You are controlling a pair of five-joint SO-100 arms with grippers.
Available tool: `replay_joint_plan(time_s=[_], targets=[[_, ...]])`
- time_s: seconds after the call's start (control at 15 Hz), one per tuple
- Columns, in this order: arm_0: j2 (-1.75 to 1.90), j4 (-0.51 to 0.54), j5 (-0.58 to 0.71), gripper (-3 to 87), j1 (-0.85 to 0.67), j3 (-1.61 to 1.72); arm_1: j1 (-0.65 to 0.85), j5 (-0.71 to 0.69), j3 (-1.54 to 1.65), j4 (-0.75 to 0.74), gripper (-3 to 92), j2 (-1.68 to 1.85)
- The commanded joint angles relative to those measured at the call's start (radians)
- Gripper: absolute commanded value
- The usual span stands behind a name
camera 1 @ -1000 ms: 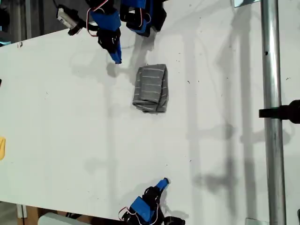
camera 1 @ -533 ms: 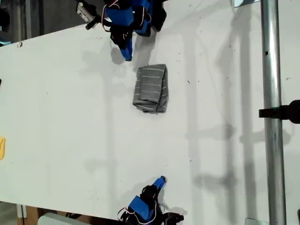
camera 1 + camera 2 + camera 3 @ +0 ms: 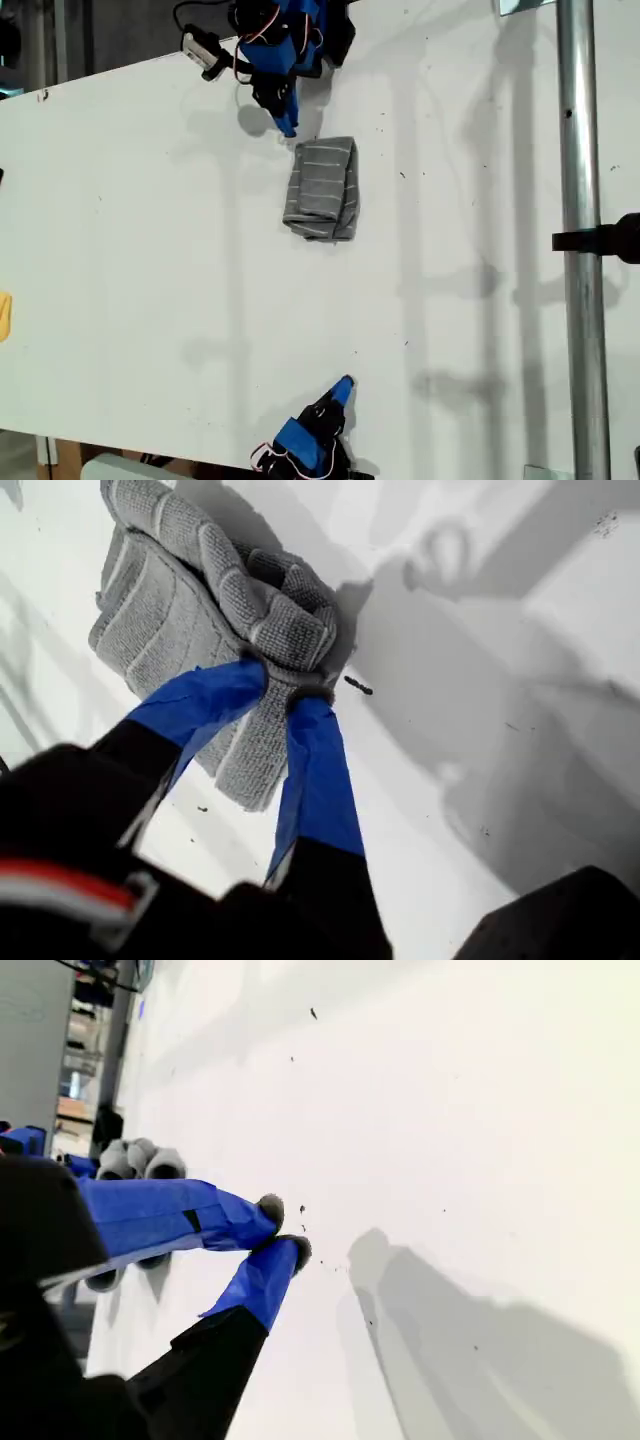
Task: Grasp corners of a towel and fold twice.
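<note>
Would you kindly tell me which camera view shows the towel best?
The exterior view: the whole folded towel lies unobstructed on the table. The first wrist view shows it close but partly hidden behind my first gripper; the second wrist view shows only a distant edge.

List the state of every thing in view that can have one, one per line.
Towel: folded into a small bundle, flat on the table, my first gripper gripping its edge.
Table: white, bearing the towel.
My first gripper: partly closed, tips gripping the towel's edge.
My second gripper: shut, empty, above bare table and far from the towel.
</note>
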Motion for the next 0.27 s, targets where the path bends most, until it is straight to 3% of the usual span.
replay_joint_plan(time_s=[0.0,0.2], targets=[[0.006,0.002,0.008,1.5,-0.012,0.006,0.020,-0.015,-0.009,0.006,9.8,0.002],[0.006,0.002,0.008,1.5,-0.012,0.006,0.014,-0.015,-0.009,0.006,9.8,0.002]])
